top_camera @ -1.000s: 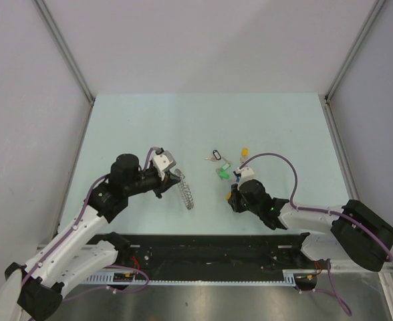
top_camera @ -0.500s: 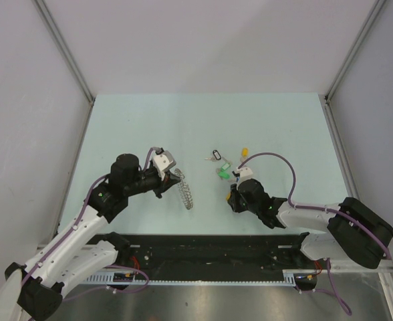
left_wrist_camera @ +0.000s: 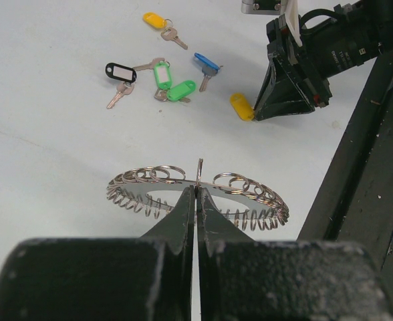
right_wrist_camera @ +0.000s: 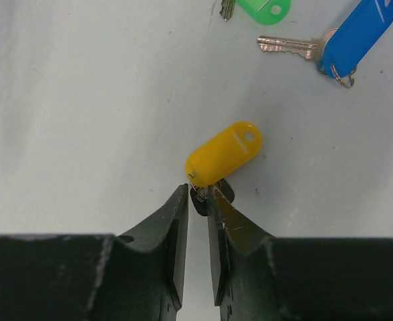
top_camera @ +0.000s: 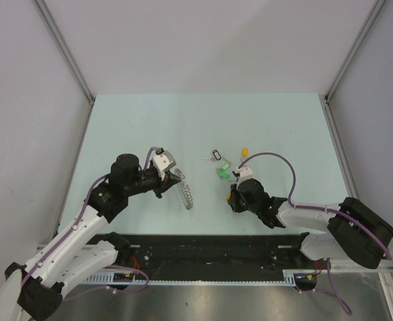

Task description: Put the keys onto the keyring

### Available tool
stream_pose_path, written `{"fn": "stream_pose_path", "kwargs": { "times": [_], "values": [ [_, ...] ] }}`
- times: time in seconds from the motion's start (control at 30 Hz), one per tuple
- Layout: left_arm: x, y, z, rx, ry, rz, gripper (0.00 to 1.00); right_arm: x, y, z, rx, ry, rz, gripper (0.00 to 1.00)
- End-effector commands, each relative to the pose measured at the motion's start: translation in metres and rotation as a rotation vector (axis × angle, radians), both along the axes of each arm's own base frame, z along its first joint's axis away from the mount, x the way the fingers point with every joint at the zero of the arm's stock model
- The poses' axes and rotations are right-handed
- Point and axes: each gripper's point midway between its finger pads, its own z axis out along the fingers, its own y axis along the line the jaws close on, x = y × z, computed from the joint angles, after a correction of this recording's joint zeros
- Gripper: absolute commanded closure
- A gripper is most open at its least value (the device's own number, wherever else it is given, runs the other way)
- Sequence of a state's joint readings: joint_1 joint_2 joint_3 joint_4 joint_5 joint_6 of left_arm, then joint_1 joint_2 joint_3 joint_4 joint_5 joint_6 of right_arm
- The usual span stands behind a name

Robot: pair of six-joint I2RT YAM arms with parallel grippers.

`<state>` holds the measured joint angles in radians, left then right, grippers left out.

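Two grippers mid-desk on pale green desk [top_camera: 116, 120]. Big silver coiled metal keyring [left_wrist_camera: 240, 198] stands on edge, rim clenched in left gripper [left_wrist_camera: 196, 192]. Right of it, right gripper [right_wrist_camera: 198, 195] straddles end of small yellow-tagged key [right_wrist_camera: 223, 154]. Thin pinch: key may slip out. Tag's long side points away from jaws, roughly toward far edge.

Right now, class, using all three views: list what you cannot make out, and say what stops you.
- Right wrist view: the key behind the yellow tag is covered by the right jaws' tips, so its full shape cannot be seen.
- Right wrist view: the blue tag and green tag are cut off by the frame edges.
- Left wrist view: the keyring has its near rim hidden by the left jaws.
- Top view: the keys are too small for detail.
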<state>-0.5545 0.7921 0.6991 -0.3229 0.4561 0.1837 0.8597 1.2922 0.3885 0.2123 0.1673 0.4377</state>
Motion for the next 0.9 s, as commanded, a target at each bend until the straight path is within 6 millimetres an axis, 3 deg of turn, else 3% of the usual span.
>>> {"fn": "stream_pose_path", "kwargs": {
  "times": [0.0,0.47,0.73,0.87],
  "values": [
    [-0.0001,-0.0080,0.0140,-0.045,-0.041,-0.033,1.00,0.0076,0.0064,0.0127,0.027,-0.016,-0.016,0.78],
    [-0.0003,-0.0076,0.0145,-0.046,-0.043,-0.032,1.00,0.0058,0.0063,0.0126,0.023,-0.015,-0.015,0.79],
    [-0.0002,-0.0074,0.0148,-0.046,-0.045,-0.030,1.00,0.0056,0.0068,0.0117,0.023,-0.012,-0.012,0.86],
    [-0.0004,-0.0077,0.0144,-0.045,-0.046,-0.032,1.00,0.0056,0.0074,0.0128,0.026,-0.015,-0.008,0.96]
  ]
}}
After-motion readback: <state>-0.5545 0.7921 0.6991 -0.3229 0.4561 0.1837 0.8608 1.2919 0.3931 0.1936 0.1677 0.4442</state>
